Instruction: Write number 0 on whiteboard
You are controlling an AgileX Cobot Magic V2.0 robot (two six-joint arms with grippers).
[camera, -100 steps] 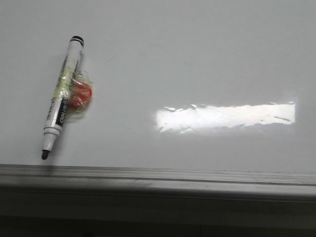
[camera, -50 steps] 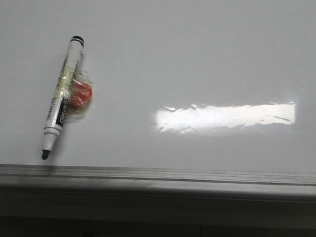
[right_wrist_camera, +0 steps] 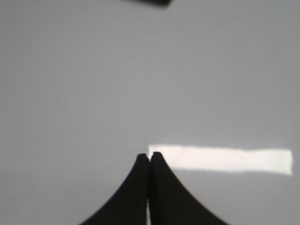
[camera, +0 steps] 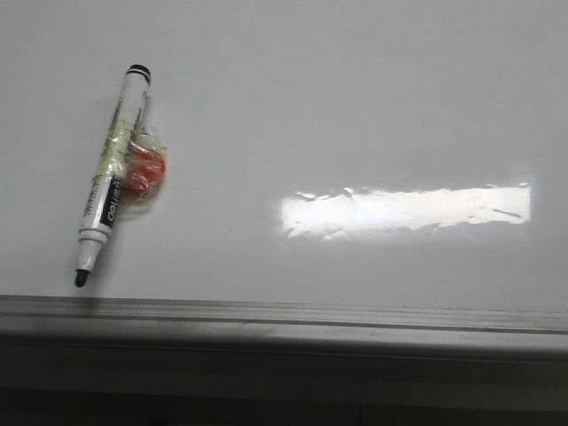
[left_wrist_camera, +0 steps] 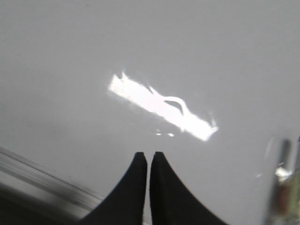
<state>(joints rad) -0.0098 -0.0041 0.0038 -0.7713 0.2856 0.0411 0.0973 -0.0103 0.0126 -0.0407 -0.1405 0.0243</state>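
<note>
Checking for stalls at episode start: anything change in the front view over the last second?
No visible change. The marker lies in the same spot on the whiteboard, uncapped tip toward the grey rail, with the red piece taped to its side. No stroke on the board, and neither arm has entered the front view. In the wrist views the left gripper and right gripper are both shut and empty.

Long bright rectangular glare patch [camera: 406, 211] from overhead light on glossy white surface, grey metal rail [camera: 284, 317] along near edge, dark shadowed strip [camera: 284, 390] below, nothing else of room visible
</note>
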